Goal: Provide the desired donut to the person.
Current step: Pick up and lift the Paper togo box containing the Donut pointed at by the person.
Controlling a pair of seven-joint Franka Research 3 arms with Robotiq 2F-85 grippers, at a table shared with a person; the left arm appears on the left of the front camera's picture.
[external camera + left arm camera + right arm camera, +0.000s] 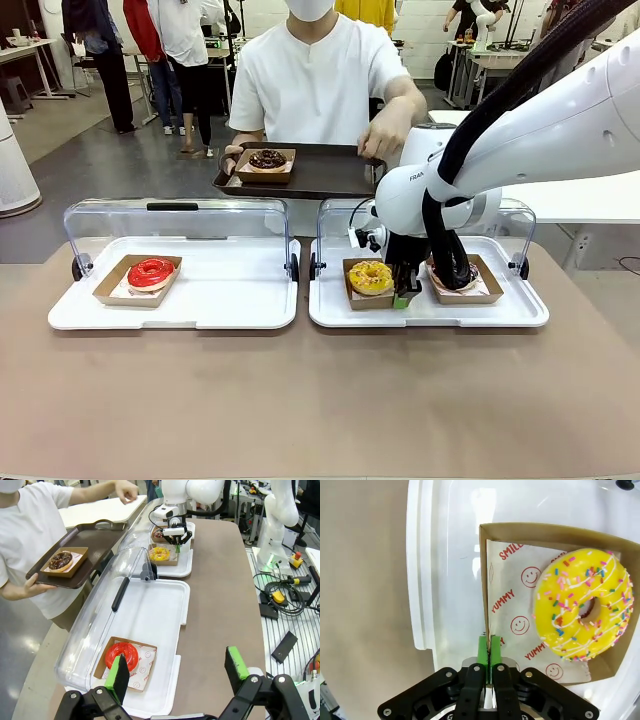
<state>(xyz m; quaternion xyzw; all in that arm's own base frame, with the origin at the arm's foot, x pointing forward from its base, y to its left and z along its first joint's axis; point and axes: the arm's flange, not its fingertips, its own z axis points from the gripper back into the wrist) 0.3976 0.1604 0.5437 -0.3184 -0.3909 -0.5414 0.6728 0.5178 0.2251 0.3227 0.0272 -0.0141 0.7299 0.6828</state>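
A yellow donut (583, 605) with coloured sprinkles lies on printed paper in a shallow brown cardboard tray (485, 580). That cardboard tray sits at the left end of the white tray (430, 312) on my right side, with the white tray's clear lid (340, 215) raised behind it. My right claw (489, 647) is clenched on the near wall of the cardboard tray. The two green pads (482, 650) pinch the thin card between them, just beside the donut and not touching it. A second boxed donut (470, 278) lies close by in the same white tray, partly hidden by my arm.

My left claw (176, 666) hangs released, its pads wide apart, to the left of the other white tray (165, 610), where a red donut (121, 656) lies in its own box.

Across the table the person (310, 90) holds a dark serving tray (335, 178) with a chocolate donut (267, 158) already on it. One of the person's hands (385, 130) hovers over the serving tray's right end.

I judge the grasp step made and the lift not yet begun, since the cardboard tray rests flat. The next move calls for a level lift, because I hold one wall only and the load could tip. Then I must carry it clear of the raised lid and set it on the bare part of the serving tray.
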